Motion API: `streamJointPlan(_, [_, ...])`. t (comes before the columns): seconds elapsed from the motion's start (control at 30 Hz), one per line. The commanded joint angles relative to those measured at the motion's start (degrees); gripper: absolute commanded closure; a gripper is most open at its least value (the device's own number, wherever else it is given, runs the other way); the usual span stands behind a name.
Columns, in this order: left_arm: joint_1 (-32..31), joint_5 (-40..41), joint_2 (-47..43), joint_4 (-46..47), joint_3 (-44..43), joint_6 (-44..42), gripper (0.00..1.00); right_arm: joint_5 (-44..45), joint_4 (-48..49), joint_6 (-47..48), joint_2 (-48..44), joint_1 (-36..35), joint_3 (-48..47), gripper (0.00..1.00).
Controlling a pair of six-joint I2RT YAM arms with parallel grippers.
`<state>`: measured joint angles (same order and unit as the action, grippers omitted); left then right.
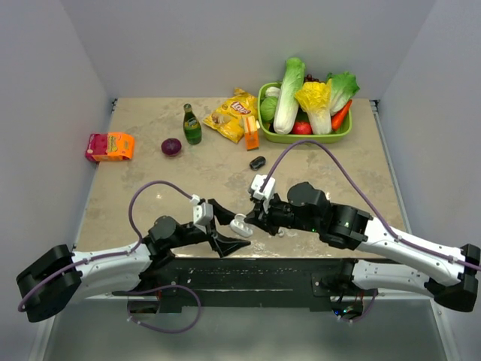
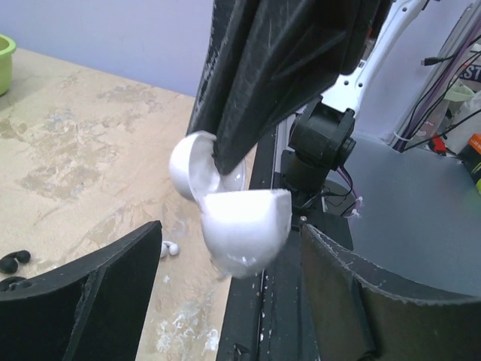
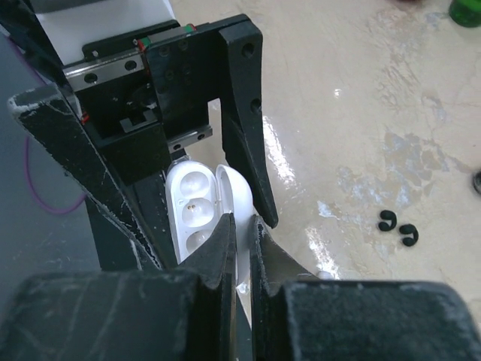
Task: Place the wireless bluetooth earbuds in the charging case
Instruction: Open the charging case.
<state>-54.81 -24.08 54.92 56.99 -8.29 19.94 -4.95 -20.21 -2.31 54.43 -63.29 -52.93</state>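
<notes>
A white charging case (image 1: 240, 224) hangs open above the table's near edge. My right gripper (image 3: 242, 222) is shut on its lid (image 3: 239, 188); the base with its empty cavities (image 3: 189, 212) faces the camera. My left gripper (image 2: 229, 233) is open, its fingers (image 2: 83, 293) either side of the case's base (image 2: 248, 226) and apart from it. Two white earbuds (image 2: 171, 249) lie on the table below. Two black earbuds (image 3: 398, 229) lie farther off; they also show in the left wrist view (image 2: 15, 260).
A small black case (image 1: 258, 162) lies mid-table. At the back stand a green bottle (image 1: 192, 125), a chips bag (image 1: 231, 114), a green basket of vegetables (image 1: 342, 136), a purple onion (image 1: 171, 147) and a pink-orange box (image 1: 110, 147). The black base rail (image 1: 240, 274) runs under the grippers.
</notes>
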Motion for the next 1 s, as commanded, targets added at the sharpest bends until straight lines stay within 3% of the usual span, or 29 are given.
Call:
streamJointPlan(0.0, [0.1,-2.5,-0.2,0.2,-3.7,-1.0,0.22,8.7,-2.5,3.9,0.8,-3.7,-4.0,1.0])
streamJointPlan(0.13, [0.1,-3.5,0.1,-0.6,-4.4,-1.1,0.26,11.5,-2.9,4.1,0.9,-5.3,-4.1,1.0])
streamJointPlan(0.5, [0.1,-4.5,0.3,-1.2,-4.3,-1.7,0.64,14.5,-3.4,4.7,0.9,-6.9,-4.1,1.0])
streamJointPlan(0.6, [0.1,-4.1,0.0,-1.2,-4.3,-1.7,0.63,14.8,-3.4,4.7,0.9,-7.0,-4.1,1.0])
streamJointPlan(0.63, [0.1,-3.6,0.0,-1.4,-4.3,-1.6,0.59,14.7,-3.5,4.7,0.9,-7.0,-4.1,1.0])
streamJointPlan(0.67, [0.1,-3.1,-0.2,-1.5,-4.3,-1.5,0.49,14.7,-3.5,4.8,0.8,-7.0,-4.1,1.0])
streamJointPlan(0.77, [0.1,-2.0,-0.7,-2.4,-4.4,-1.5,0.38,14.9,-3.5,4.8,0.9,-7.1,-4.1,1.0])
streamJointPlan(0.97, [0.1,-1.8,-1.3,-3.6,-4.6,-1.8,0.39,15.3,-3.6,4.9,0.8,-7.4,-4.2,1.0])
